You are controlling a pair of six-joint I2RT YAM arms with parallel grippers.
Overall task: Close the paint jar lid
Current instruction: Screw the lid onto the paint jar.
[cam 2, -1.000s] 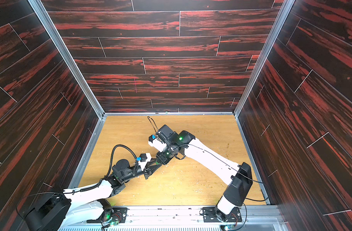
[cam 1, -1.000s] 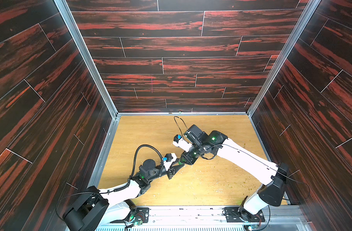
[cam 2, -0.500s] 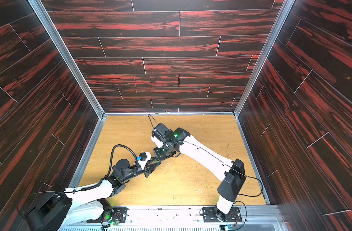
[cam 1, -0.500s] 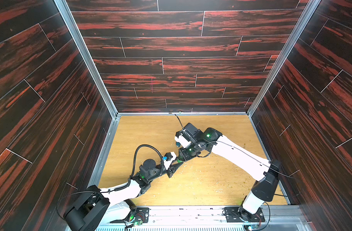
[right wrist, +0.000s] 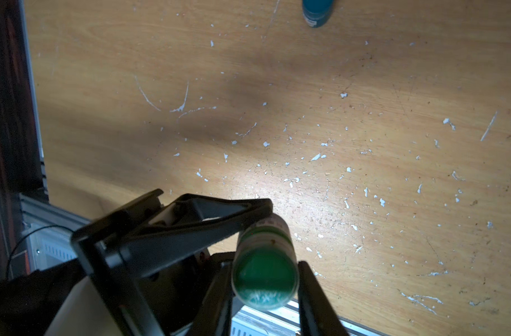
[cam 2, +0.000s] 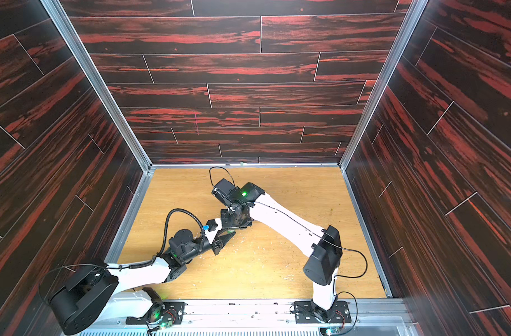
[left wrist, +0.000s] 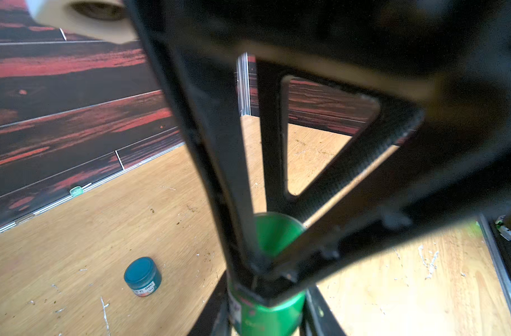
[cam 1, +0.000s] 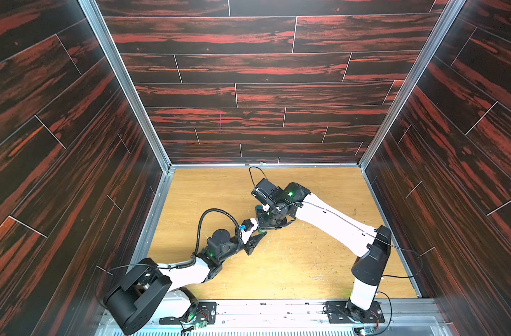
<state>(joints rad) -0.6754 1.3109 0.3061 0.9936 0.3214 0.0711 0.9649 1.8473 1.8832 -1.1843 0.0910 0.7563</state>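
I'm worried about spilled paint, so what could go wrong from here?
The left gripper and right gripper both clamp the small green paint jar, crowded close together; twisting could make them collide or slip. A slip could tip it and spill paint on the table. The teal jar stands nearby and might get knocked.

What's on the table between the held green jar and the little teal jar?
Nothing: only bare table with white flecks between the green jar and the teal jar, shown in the right wrist view.
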